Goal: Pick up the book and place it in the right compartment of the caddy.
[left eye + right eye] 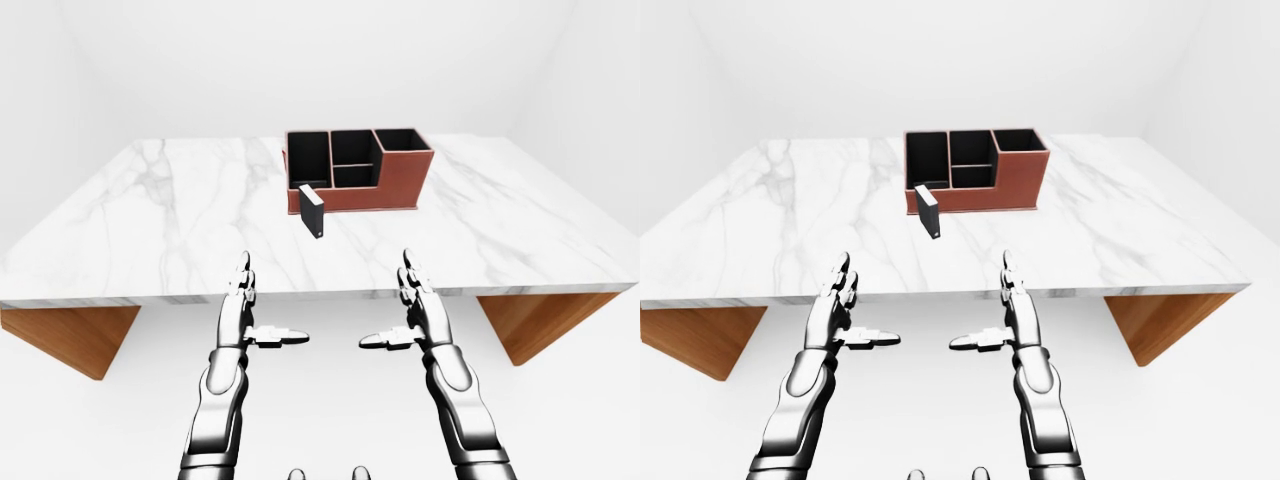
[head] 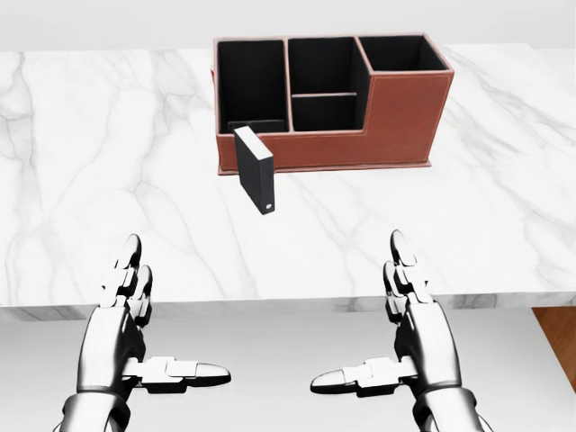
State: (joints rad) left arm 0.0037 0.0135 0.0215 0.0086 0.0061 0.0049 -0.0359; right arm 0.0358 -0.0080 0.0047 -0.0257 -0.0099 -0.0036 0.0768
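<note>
Both robot hands, left [image 2: 126, 342] and right [image 2: 409, 346], are hovering wide and empty short of the bench [image 2: 504, 216], where the book [image 2: 255, 169] is standing upright beside the caddy [image 2: 396, 117], awaiting pickup.

the room was all white, with plain white walls [image 1: 150, 60] and a white floor [image 1: 940, 420]. a big table [image 1: 150, 220] with a white marble top stood on brown wooden legs [image 1: 70, 335]. the light was bright and even.
</note>
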